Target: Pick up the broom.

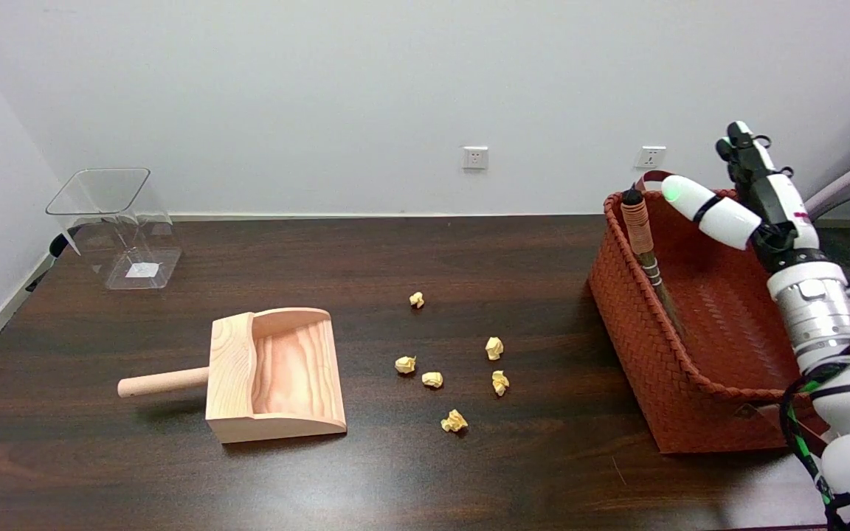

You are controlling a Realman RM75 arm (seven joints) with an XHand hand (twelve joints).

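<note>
The broom [645,247] leans inside the red-brown woven basket [635,346] against its left wall. Its striped handle tip rises just above the rim, and its lower end is hidden in the basket. My right hand [753,199] hovers over the basket's back right part, to the right of the handle and apart from it. The fingers [744,151] point upward, the white thumb sticks out left toward the handle, and the hand holds nothing.
A wooden dustpan [277,376] lies left of centre on the dark table [469,479]. Several crumpled yellow paper scraps [454,421] are scattered mid-table. A clear plastic bin [119,228] stands at the back left. The basket's strap handle [654,177] rises behind the broom.
</note>
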